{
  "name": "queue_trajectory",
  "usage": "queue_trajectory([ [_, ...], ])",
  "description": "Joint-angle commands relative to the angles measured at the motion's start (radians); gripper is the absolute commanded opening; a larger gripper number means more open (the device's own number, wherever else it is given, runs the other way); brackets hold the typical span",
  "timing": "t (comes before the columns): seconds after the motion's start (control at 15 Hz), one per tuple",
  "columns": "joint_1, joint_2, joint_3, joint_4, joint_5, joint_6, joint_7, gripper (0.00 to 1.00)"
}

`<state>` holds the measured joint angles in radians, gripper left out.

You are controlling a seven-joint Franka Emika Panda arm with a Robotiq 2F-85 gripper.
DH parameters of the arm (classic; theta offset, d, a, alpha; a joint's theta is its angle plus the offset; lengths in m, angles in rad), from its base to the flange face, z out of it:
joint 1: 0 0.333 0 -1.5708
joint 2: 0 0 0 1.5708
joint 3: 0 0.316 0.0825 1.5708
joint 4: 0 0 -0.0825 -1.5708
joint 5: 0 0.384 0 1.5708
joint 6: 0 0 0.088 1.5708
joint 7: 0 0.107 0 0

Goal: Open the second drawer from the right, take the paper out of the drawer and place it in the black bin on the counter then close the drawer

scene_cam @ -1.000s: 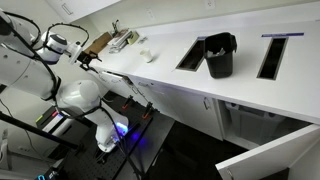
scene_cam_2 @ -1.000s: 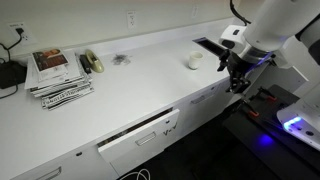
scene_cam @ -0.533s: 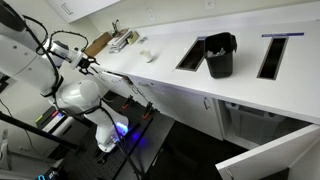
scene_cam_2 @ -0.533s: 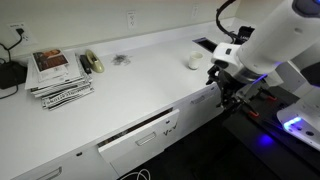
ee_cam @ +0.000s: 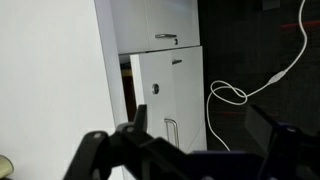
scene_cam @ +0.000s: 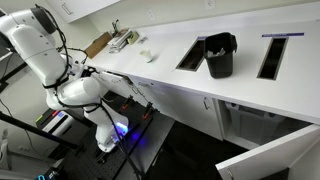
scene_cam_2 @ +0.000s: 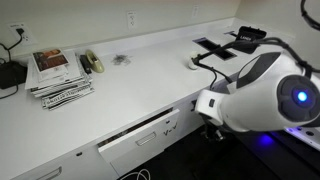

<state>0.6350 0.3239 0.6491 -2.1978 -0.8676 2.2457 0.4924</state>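
Standing a little proud of the fronts beside it, the shallow drawer with a flat white front panel (scene_cam_2: 140, 138) sits under the edge of the long smooth white counter (scene_cam_2: 130, 92). It is ajar only by a narrow gap and its inside is hidden in every view, so the paper cannot be made out. In the wrist view the dark gripper (ee_cam: 190, 142) fills the bottom edge with its fingers (ee_cam: 98, 152) spread wide and nothing between them. Ahead of it, and clear of any contact, are white cabinet fronts with slim metal handles (ee_cam: 166, 38); which of these is the drawer I cannot tell. Next to the fronts a thin white cable (ee_cam: 238, 92) loops over dark floor. The small black tapered bin with a bag liner rim (scene_cam: 220, 55) stands upright on the counter between two dark rectangular steel-framed cut-outs (scene_cam: 191, 54), well apart from the bulky white robot arm (scene_cam: 36, 42), which is at the far end of the counter. In an exterior view the arm's rounded white shell (scene_cam_2: 258, 98) blocks the cabinet fronts to one side of the drawer, so the gripper itself is only partly seen there. A small white cup stands on the counter just beside a cut-out. Farther along are a stack of printed magazines (scene_cam_2: 58, 74), whose print is too small to read, a flat brown wooden board (scene_cam: 98, 44), and a white wall socket (scene_cam_2: 131, 18) above the counter.
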Motion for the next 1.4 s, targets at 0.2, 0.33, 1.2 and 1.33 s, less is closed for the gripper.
queue_trajectory([
  [0.2,0.345,0.356,-0.269,0.299,-0.174,-0.068,0.184,1.0],
  [0.33,0.434,0.443,-0.347,0.39,-0.217,-0.062,0.256,1.0],
  [1.2,0.577,0.624,-0.472,0.593,-0.322,-0.074,0.371,1.0],
  [1.33,0.599,0.644,-0.488,0.616,-0.352,-0.099,0.349,1.0],
])
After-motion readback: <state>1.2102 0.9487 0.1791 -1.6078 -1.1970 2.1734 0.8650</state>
